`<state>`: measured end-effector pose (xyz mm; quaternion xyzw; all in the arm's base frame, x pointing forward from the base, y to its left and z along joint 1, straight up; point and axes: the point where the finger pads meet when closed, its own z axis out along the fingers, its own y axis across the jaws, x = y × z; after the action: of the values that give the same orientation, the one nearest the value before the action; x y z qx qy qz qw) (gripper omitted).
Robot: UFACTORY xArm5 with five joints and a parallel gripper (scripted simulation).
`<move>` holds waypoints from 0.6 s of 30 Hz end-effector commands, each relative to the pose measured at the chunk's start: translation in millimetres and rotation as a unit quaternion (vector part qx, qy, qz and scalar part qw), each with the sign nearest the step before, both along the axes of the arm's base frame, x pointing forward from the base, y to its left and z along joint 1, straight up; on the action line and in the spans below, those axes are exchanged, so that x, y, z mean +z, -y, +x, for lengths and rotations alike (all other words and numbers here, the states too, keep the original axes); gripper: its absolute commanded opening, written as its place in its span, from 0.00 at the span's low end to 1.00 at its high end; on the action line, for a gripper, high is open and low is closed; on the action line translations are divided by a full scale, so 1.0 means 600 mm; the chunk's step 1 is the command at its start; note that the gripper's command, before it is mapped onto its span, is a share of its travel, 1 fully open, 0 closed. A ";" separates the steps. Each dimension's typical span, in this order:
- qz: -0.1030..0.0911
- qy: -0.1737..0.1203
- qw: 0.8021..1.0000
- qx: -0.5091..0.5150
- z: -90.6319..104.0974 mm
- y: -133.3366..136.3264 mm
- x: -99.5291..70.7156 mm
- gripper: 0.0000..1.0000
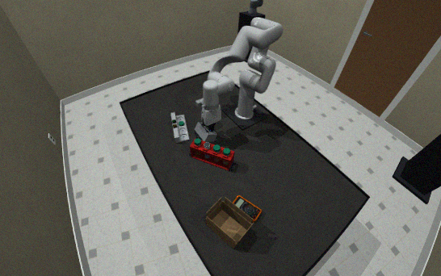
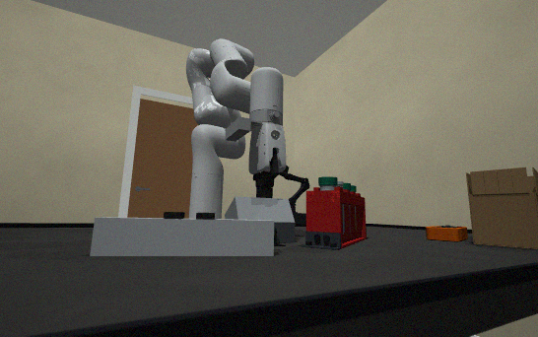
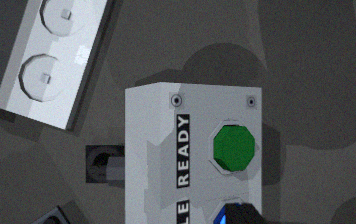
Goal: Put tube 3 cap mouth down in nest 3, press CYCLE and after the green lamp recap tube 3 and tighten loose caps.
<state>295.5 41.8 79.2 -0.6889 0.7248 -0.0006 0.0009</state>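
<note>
Clenched, empty jaws bear down on the blue key (image 3: 221, 218).

The green key (image 3: 233, 148) sits just beyond the jaws on the same key box (image 3: 150, 150); a small drift forward could press it too early. The loose cap (image 1: 181, 123) lies off to one side in the cap tray (image 1: 182, 135), and its open tube (image 1: 207, 144) stands in the red rack (image 1: 210, 158).

Arm (image 2: 217, 128) folded, wrist pointing straight down; gripper (image 2: 265, 189) low, jaws fully closed, empty

Dark mat (image 1: 291, 173) with red rack (image 1: 212, 157), tray (image 1: 180, 127), cardboard box (image 1: 228, 221).
</note>
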 end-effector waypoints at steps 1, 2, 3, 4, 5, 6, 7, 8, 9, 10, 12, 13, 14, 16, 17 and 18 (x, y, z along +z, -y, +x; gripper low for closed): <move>0.000 0.001 1.000 0.000 0.001 0.000 -0.001 0.00; 0.000 0.001 1.000 0.000 0.001 0.000 0.004 0.00; 0.000 0.001 1.000 0.000 0.001 0.000 0.009 0.00; 0.000 0.001 1.000 0.000 0.001 0.000 0.014 0.00; 0.000 0.001 1.000 0.000 0.001 0.000 0.019 0.00; 0.000 0.001 1.000 0.000 0.001 0.000 0.024 0.00; 0.000 0.001 1.000 0.000 0.001 0.000 0.029 0.00; 0.000 0.001 1.000 0.000 0.001 0.000 0.034 0.00; 0.000 0.001 1.000 0.000 0.001 0.000 0.039 0.00; 0.000 0.001 1.000 0.000 0.001 0.000 0.044 0.00; 0.000 0.001 1.000 0.000 0.001 0.000 0.052 0.00; 0.000 0.001 1.000 0.000 0.001 0.000 0.052 0.00; 0.000 0.001 1.000 0.000 0.001 0.000 0.052 0.00; 0.000 0.001 1.000 0.000 0.001 0.000 0.052 0.00; 0.000 0.001 1.000 0.000 0.001 0.000 0.052 0.00; 0.000 0.001 1.000 0.000 0.001 0.000 0.052 0.00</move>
<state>295.1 41.7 108.4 -0.6889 0.7249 -0.0003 0.0004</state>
